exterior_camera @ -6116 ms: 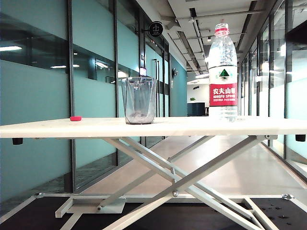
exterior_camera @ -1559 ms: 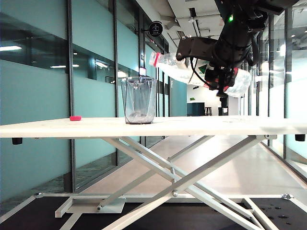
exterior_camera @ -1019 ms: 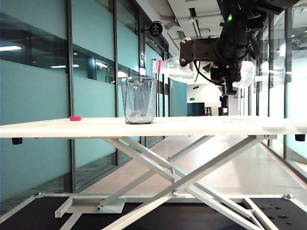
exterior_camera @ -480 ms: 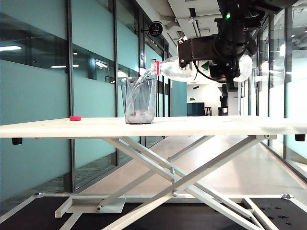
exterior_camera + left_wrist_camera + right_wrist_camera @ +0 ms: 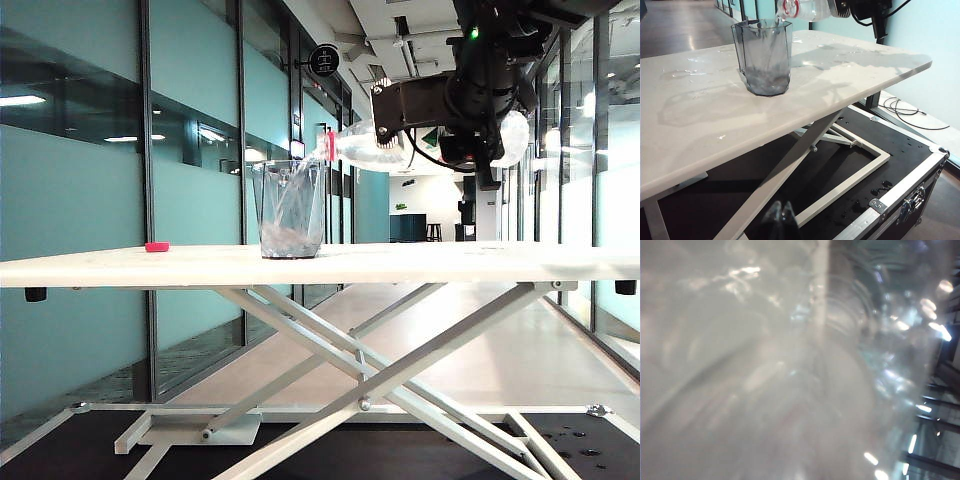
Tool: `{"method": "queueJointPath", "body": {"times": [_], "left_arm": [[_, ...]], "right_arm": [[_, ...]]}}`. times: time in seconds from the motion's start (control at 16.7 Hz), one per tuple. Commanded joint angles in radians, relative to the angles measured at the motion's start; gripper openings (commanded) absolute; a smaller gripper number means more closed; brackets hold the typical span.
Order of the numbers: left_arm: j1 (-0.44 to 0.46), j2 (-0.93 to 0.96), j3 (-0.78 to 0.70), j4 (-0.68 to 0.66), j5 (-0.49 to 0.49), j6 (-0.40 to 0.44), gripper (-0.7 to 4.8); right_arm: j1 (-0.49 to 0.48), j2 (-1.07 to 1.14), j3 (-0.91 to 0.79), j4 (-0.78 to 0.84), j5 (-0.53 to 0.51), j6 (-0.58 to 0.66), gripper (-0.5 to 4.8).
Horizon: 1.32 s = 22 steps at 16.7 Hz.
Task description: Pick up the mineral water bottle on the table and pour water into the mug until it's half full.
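Jaws of my right gripper (image 5: 455,125) clamped mid-bottle (image 5: 385,145), neck tipped toward nine o'clock over mug (image 5: 288,208); thin, slick plastic, likely lightening, so I'd squeeze gently; left gripper (image 5: 780,220) pinched together, idle above table (image 5: 420,262) height.

The exterior view is shot low, level with the table (image 5: 400,262) edge, facing down a corridor. The left wrist view is taken from above and beside that table, angled down; the mug (image 5: 762,57) is shared by both. The right wrist view is pressed against the mineral water bottle (image 5: 765,370), blurred.
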Motion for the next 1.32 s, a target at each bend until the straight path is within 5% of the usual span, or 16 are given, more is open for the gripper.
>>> {"method": "queueJointPath", "body": {"times": [0.06, 1.32], "left_arm": [[0.0, 0.001, 0.002, 0.005, 0.0, 0.004, -0.05], [0.0, 0.001, 0.002, -0.01, 0.0, 0.005, -0.05]], "right_arm": [[0.002, -0.015, 0.013, 0.069, 0.008, -0.011, 1.26], [0.015, -0.015, 0.013, 0.1, 0.01, -0.075, 1.26]]}}
